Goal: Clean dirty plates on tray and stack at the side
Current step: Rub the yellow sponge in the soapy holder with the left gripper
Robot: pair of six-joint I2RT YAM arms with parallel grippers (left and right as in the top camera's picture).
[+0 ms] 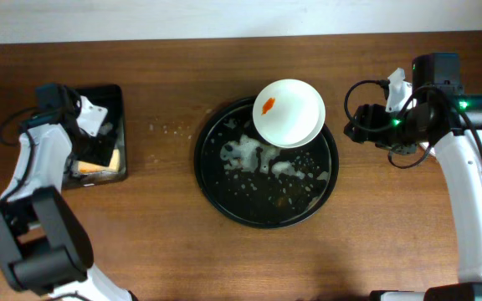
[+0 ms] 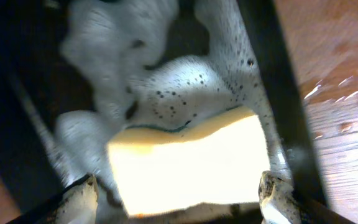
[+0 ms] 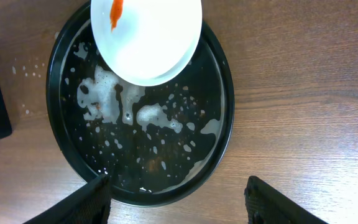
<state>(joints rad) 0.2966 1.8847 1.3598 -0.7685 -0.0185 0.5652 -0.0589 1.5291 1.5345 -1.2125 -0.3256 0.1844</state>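
Observation:
White plates (image 1: 289, 111) with an orange smear on the top one sit stacked on the far right rim of the round black tray (image 1: 224, 196); how many are in the stack I cannot tell. They also show in the right wrist view (image 3: 148, 43), above the foamy tray (image 3: 219, 149). My right gripper (image 1: 354, 121) (image 3: 179, 199) is open and empty, over the table just right of the tray. My left gripper (image 1: 90, 138) (image 2: 179, 202) is open, with its fingers on either side of a yellow sponge (image 2: 191, 162) and apart from it.
The sponge (image 1: 99, 165) lies in soapy foam (image 2: 185, 87) inside a small black rectangular tray (image 1: 120, 109) at the left. Foam patches (image 1: 249, 155) cover the round tray's floor. Water drops (image 1: 170, 130) dot the brown wooden table between the two trays.

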